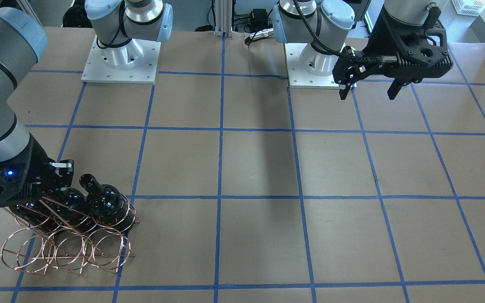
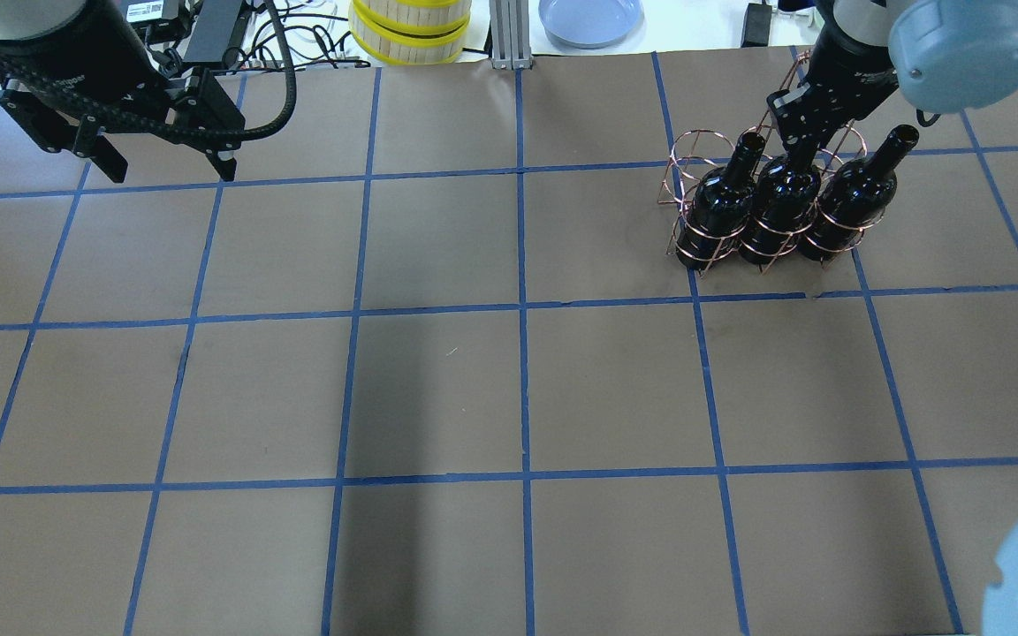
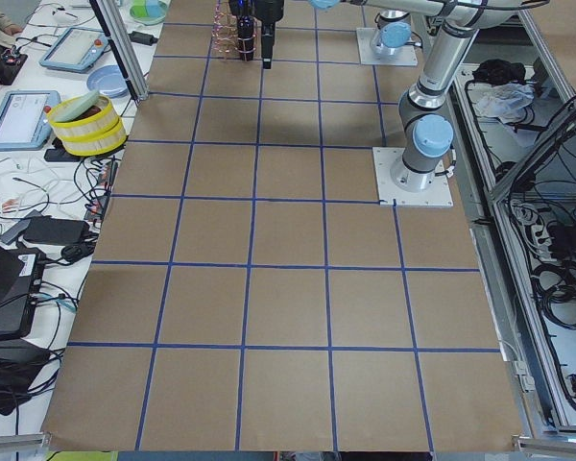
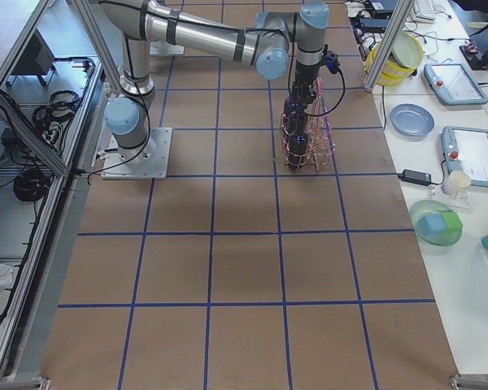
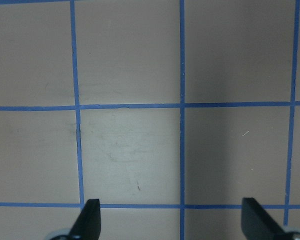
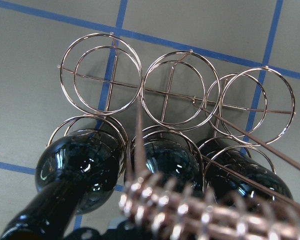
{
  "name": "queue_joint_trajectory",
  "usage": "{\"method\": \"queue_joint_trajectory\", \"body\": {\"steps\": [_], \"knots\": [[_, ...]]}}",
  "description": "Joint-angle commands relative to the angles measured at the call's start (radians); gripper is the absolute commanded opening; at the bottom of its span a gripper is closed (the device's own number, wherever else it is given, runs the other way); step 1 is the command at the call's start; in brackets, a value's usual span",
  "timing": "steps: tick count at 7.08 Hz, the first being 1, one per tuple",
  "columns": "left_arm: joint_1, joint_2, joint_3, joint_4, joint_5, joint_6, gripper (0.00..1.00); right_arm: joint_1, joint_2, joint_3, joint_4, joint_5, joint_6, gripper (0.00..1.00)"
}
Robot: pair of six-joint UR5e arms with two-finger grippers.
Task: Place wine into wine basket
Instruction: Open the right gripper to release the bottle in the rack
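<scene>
Three near-black wine bottles stand side by side in the copper wire wine basket (image 2: 693, 159): a left one (image 2: 721, 208), a middle one (image 2: 778, 208) and a right one (image 2: 854, 199). They fill the row nearer the robot, and the far row of rings (image 6: 100, 75) is empty. My right gripper (image 1: 57, 176) is over the basket's coil-wrapped handle (image 6: 190, 210) and the middle bottle's neck. Its fingertips are hidden, but it is closed on something. My left gripper (image 2: 170, 172) is open and empty above the bare table, far from the basket.
The basket stands near the table's far edge on my right side (image 1: 70, 252). A yellow-rimmed stack (image 2: 410, 31) and a blue plate (image 2: 590, 18) lie beyond that edge. The two arm bases (image 1: 120, 59) (image 1: 314, 63) stand on the robot's side of the table.
</scene>
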Motion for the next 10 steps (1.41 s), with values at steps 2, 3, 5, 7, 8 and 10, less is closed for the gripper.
{"method": "queue_joint_trajectory", "body": {"steps": [2,3,5,7,8,10], "knots": [[0.000,0.000,0.000,-0.003,0.003,0.000,1.00,0.002,-0.019,0.002,0.000,-0.014,0.013,1.00],[0.000,0.000,0.000,-0.004,0.007,0.000,1.00,0.002,-0.059,-0.001,0.004,-0.013,0.015,1.00],[0.000,0.008,0.000,-0.006,0.016,-0.021,1.00,0.006,-0.178,-0.015,0.102,-0.001,0.016,1.00],[0.000,0.009,0.000,-0.007,0.053,-0.029,1.00,0.029,-0.310,-0.018,0.250,0.006,0.133,1.00],[0.000,0.009,0.000,-0.009,0.053,-0.028,1.00,0.061,-0.338,-0.015,0.307,0.015,0.201,1.00],[0.000,0.009,0.000,-0.009,0.053,-0.025,1.00,0.170,-0.354,0.002,0.360,0.003,0.348,1.00]]}}
